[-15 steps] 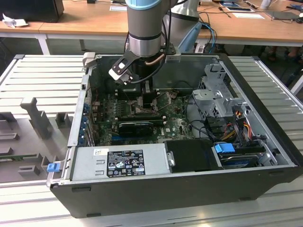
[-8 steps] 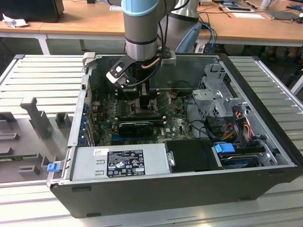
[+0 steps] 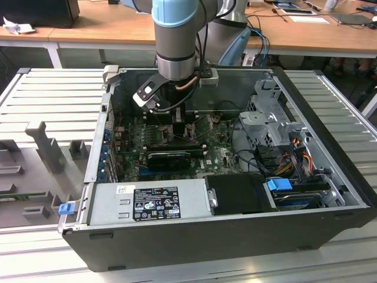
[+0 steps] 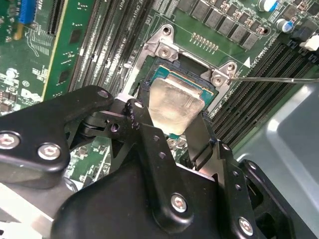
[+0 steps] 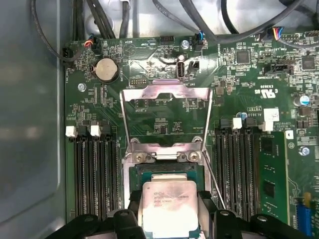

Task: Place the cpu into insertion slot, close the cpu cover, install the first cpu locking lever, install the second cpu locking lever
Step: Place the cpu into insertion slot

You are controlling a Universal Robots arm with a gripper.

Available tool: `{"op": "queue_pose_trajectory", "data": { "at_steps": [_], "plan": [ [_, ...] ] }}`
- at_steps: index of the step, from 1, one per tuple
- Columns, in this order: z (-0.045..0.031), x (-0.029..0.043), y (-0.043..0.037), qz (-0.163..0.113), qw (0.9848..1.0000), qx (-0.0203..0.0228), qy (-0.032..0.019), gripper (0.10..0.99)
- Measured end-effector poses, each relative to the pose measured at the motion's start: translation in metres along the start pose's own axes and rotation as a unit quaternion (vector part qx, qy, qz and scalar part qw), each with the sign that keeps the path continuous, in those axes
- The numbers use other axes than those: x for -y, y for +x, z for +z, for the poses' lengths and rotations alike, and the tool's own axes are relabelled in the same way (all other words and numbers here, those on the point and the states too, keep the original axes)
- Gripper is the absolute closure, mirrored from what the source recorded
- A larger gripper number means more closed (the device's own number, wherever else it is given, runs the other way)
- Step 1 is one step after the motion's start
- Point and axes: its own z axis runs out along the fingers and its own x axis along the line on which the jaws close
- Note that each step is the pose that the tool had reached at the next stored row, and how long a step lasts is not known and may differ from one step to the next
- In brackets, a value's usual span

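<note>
Held part: I read the cpu (image 4: 175,99), a small flat square chip with a pale silver metal face, as clamped between the black fingers (image 4: 144,134); pinched by opposite edges, presumably to keep it level and its contacts untouched
Jaws: gripper (image 4: 169,117) drawn in to the chip's width, bearing on its two sides; nothing else in hold
Location: chip directly over the insertion slot (image 5: 144,172), the square dark socket with metal frame on the green motherboard (image 5: 239,74); seated or just above, I cannot tell
Cover: cpu cover (image 5: 167,112), a thin grey metal frame plate with square window, stands tipped back on its hinge; this leaves the socket open from above
Lever: thin wire lever (image 4: 274,79) lies beside the socket; unlatched, I judge
Arm pose: grey-and-blue arm (image 3: 175,35) reaches straight down into the open black computer case (image 3: 235,236); wrist vertical over the board
</note>
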Motion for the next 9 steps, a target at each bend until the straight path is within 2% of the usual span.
{"op": "queue_pose_trajectory", "data": {
  "at_steps": [9],
  "plan": [
    [0.0064,-0.0001,0.0004,0.000,1.0000,0.0002,0.0000,0.557]
  ]
}}
